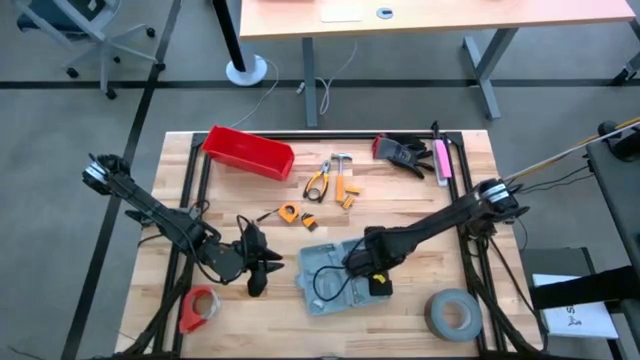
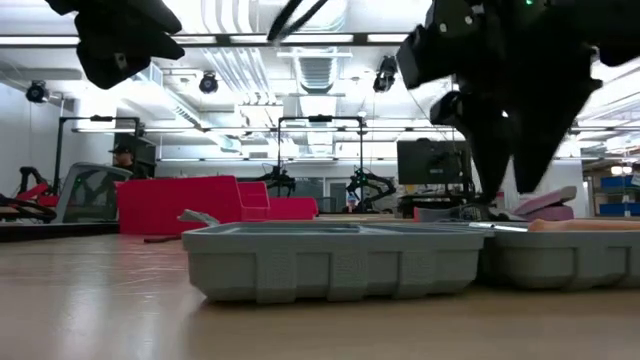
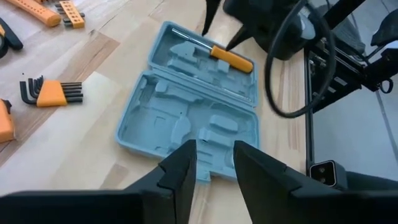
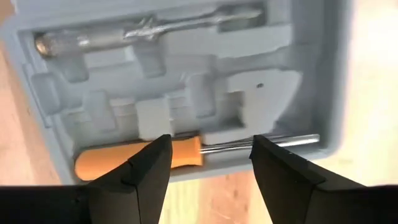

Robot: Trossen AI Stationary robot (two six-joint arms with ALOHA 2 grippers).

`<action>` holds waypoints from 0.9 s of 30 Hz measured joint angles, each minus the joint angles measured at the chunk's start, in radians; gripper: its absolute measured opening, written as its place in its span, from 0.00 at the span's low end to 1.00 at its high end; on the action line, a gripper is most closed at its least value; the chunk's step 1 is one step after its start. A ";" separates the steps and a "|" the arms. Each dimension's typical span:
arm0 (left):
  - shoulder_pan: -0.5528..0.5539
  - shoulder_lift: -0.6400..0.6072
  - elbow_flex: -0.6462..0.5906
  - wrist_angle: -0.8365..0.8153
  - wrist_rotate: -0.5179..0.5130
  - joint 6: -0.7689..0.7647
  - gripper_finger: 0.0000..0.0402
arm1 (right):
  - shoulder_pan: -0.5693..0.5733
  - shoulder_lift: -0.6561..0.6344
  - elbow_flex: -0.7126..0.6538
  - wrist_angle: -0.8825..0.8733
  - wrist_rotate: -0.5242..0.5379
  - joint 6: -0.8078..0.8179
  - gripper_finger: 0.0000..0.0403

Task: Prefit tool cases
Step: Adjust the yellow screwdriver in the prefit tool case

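The grey-blue tool case point(image 1: 325, 272) lies open and flat on the table near its front edge, recesses up point(image 3: 186, 106). An orange-handled screwdriver point(image 4: 124, 160) lies in a recess of one half, and a clear-handled one point(image 4: 143, 30) lies along that half's other long side. My right gripper point(image 4: 208, 155) hangs open just above the orange screwdriver, pointing down, one finger over the handle and one over the shaft, touching nothing. In the low view it point(image 2: 505, 185) hovers over the case point(image 2: 330, 260). My left gripper point(image 3: 214, 163) is open beside the case's left side, with nothing between its fingers.
A red bin point(image 1: 247, 152) stands at the far left. Pliers point(image 1: 318, 182), a hex key set point(image 3: 53, 92) and small orange tools lie mid-table. Black gloves point(image 1: 403, 153) lie at the far right, a grey tape roll point(image 1: 452, 313) at the near right, a red roll point(image 1: 200, 308) at the near left.
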 joint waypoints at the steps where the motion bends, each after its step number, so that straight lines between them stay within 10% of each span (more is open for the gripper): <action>1: 0.000 0.000 0.000 0.001 0.000 -0.007 0.29 | 0.000 -0.012 -0.002 0.001 0.018 -0.003 0.49; 27: 0.001 0.243 0.000 0.243 0.034 -0.049 0.33 | 0.065 -0.109 -0.213 0.180 0.054 0.066 0.49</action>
